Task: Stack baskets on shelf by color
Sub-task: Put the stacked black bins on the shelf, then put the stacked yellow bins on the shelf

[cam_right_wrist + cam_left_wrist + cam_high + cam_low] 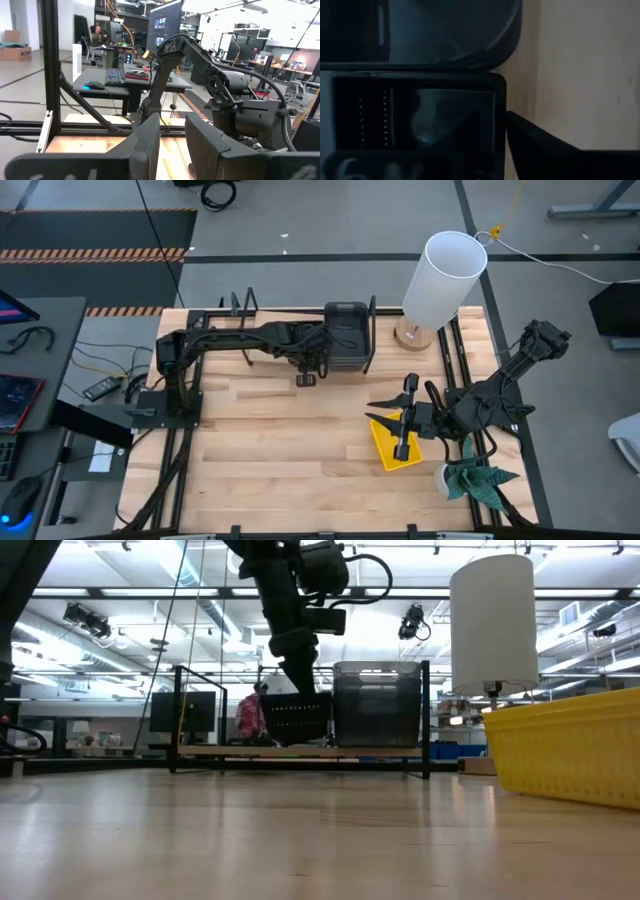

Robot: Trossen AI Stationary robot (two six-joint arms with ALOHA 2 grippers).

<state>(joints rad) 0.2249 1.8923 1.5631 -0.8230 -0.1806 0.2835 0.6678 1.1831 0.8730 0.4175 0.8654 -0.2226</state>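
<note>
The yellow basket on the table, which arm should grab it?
The right. Its end effector hovers directly over the yellow basket, while the left end effector is far away at the shelf, beside the dark baskets.

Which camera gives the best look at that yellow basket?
The high view: the yellow basket shows from above, lying on the table, partly covered by the right gripper. The low view shows only one side wall. Neither wrist view shows it.

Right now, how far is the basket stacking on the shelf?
Done: a dark grey stack stands on the shelf. In hand: the left gripper is over the black mesh basket beside it. Left: the yellow basket lies on the table under the right gripper.
</note>
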